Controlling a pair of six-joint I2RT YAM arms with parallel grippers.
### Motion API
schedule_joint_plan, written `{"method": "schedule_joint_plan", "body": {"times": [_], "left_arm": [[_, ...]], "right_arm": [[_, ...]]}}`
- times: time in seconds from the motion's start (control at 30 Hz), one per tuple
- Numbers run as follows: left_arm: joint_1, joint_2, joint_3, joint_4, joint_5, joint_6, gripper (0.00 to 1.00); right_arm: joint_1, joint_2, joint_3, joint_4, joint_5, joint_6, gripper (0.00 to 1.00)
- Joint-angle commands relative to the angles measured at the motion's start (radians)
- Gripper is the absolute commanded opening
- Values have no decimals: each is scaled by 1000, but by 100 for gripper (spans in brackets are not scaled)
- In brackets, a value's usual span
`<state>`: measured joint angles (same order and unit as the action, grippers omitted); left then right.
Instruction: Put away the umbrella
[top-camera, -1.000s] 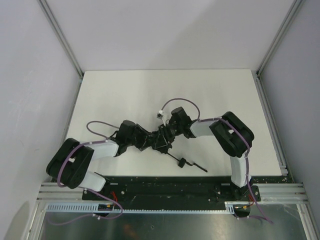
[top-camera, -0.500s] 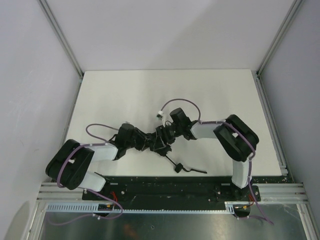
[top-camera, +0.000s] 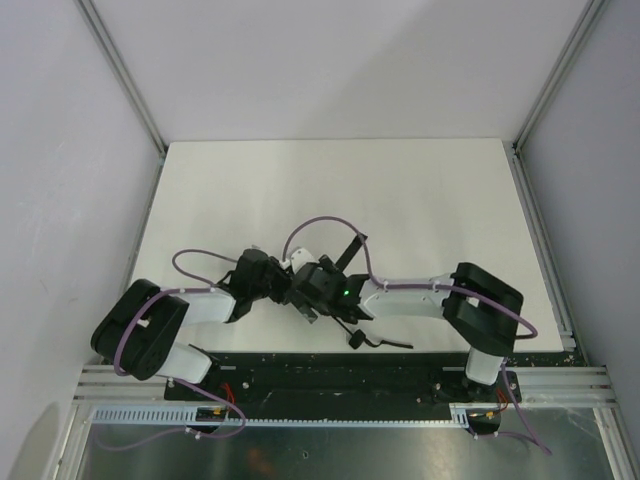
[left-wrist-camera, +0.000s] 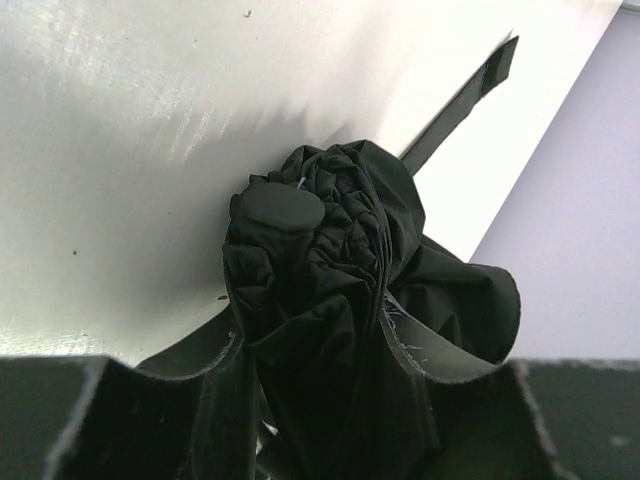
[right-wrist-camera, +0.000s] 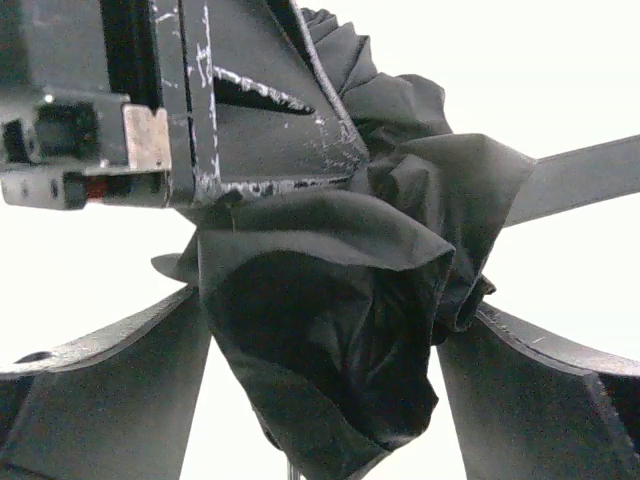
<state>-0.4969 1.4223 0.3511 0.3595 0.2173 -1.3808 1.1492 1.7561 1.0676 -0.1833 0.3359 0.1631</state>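
The black umbrella lies at the near middle of the table between my two grippers. Its handle (top-camera: 357, 338) and wrist loop (top-camera: 392, 343) point toward the front edge. My left gripper (top-camera: 278, 287) is shut on the bunched canopy (left-wrist-camera: 320, 260); the round tip cap (left-wrist-camera: 276, 208) faces the left wrist camera. My right gripper (top-camera: 308, 288) reaches in from the right and meets the left one. Its fingers (right-wrist-camera: 110, 380) stand wide apart with loose canopy fabric (right-wrist-camera: 340, 300) hanging between them. The closure strap (right-wrist-camera: 585, 175) sticks out to the side and shows in the top view (top-camera: 351, 247).
The white table (top-camera: 420, 190) is walled by grey panels left, right and behind. A black mounting rail (top-camera: 330, 370) runs along the front edge. Purple cables (top-camera: 320, 222) loop above both wrists. The left gripper's body (right-wrist-camera: 200, 100) fills the upper left of the right wrist view.
My right gripper has turned and opened, up against the left gripper. The strap now sticks up behind it. The left gripper has kept its hold.
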Motion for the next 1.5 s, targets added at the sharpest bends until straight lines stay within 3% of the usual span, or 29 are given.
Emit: {"method": "schedule_joint_plan", "body": {"times": [0.0,0.13,0.37,0.43,0.5,0.63,0.73,0.97,1.07,1.3,1.4,1.47], "left_arm": [[-9,20,-44,-130,-29,27,0],[-10,25,-43,-130,-11,9,0],[-9,-2,-30,-129,-2,20,0],[-9,-13,-24,-130,-8,37,0],[-4,-26,-23,-130,-13,58,8],[6,-67,-37,-124,-30,85,50],[11,-86,-45,-123,-40,94,69],[11,-28,-46,-123,-52,122,81],[9,20,-43,-119,-57,134,77],[9,46,-54,-85,-69,134,29],[9,49,-60,-82,-67,135,16],[9,56,-63,-80,-59,134,9]], "right_arm": [[46,87,75,-58,301,-15,84],[45,147,97,-57,299,-16,60],[-51,177,64,-49,52,5,5],[-88,172,37,-28,-74,2,1],[-132,166,5,6,-214,-4,0],[-226,158,-54,75,-528,-8,0],[-290,166,-73,120,-739,-10,0],[-405,226,-78,208,-1130,12,0],[-423,253,-78,266,-1230,28,0],[-428,253,-77,317,-1266,41,0],[-428,229,-77,313,-1222,57,1],[-425,190,-77,286,-1152,61,10]]}}
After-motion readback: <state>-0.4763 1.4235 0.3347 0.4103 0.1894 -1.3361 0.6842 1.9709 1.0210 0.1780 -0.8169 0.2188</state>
